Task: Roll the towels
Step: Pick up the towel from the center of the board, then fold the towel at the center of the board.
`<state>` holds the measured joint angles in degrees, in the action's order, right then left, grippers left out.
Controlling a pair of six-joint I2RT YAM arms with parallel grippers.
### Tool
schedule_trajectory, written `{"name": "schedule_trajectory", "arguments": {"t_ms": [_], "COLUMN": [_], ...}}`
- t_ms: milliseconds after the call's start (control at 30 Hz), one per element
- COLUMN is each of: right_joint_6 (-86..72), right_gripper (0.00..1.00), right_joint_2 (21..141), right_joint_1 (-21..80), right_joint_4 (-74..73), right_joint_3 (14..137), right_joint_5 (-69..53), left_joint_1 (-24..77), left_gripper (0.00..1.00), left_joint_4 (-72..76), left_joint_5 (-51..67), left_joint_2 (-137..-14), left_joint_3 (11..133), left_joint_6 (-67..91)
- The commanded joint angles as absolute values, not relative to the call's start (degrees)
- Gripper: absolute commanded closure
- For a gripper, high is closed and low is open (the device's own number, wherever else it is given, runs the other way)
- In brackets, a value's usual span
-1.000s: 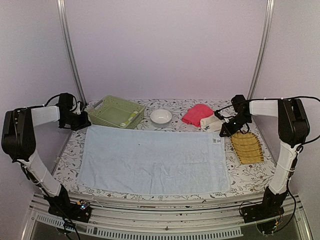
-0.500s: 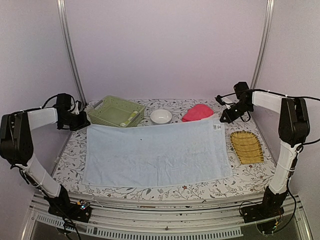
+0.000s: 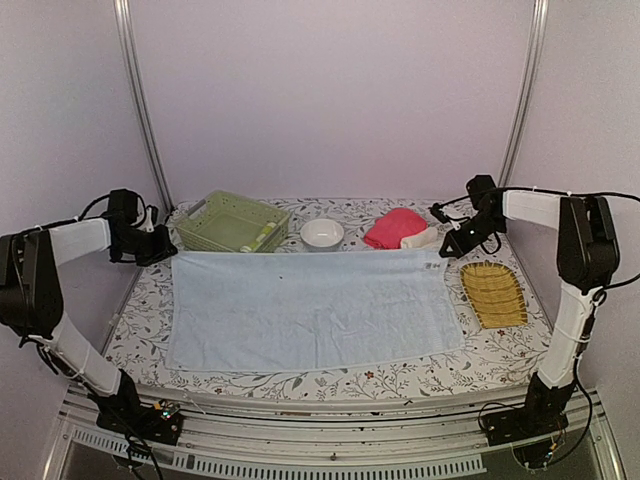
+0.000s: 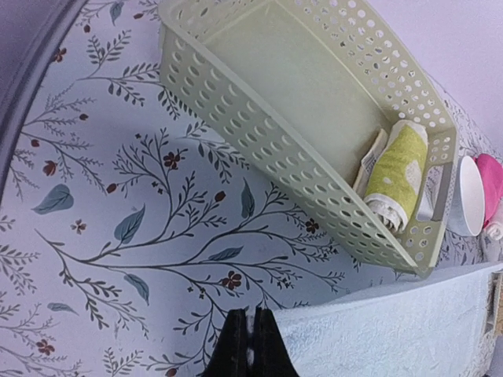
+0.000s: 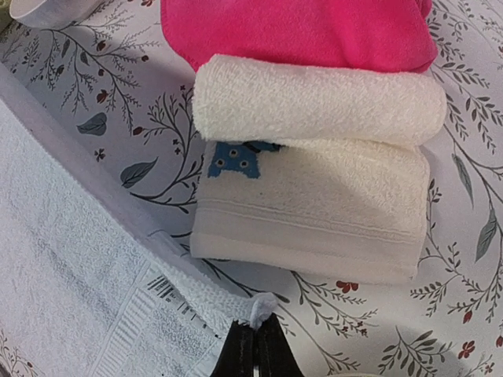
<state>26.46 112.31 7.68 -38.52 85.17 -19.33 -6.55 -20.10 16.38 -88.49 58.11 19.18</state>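
Your pale blue towel [image 3: 310, 310] hangs with its far edge held up off the counter [image 3: 140, 320]. The left jaws and right jaws, both closed, pinch its far corners, likely to pull it taut for rolling. The pink towel [image 3: 393, 225] and cream towel [image 5: 314, 196] wait behind.

Beyond the pale blue towel [image 5: 71, 259], the pink towel [image 5: 299, 31] runs off the right wrist view's top edge, and only a sliver of the white bowl [image 5: 47, 6] shows. The print on that towel's label [image 5: 153, 314] is too small to read.
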Motion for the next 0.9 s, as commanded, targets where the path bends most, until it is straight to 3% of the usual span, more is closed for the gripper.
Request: {"name": "schedule_trajectory", "arguments": {"t_ms": [0,867], "right_joint_6": [27.25,32.28], "right_gripper": [0.97,0.97], "right_joint_2": [106.77,90.5], "right_joint_1": [6.86,6.86], "right_joint_4": [-37.58,-38.25], "right_joint_3": [80.49,58.88], "right_joint_5": [-20.07,-24.01], "left_joint_1": [-7.91,-9.49], "left_gripper": [1.0,1.0], "left_joint_4": [-25.26,-46.53], "left_joint_5": [17.82,20.29], "left_joint_2": [-85.57,-79.22], "left_joint_3": [56.63,51.96], "left_joint_6": [20.42,16.31]}}
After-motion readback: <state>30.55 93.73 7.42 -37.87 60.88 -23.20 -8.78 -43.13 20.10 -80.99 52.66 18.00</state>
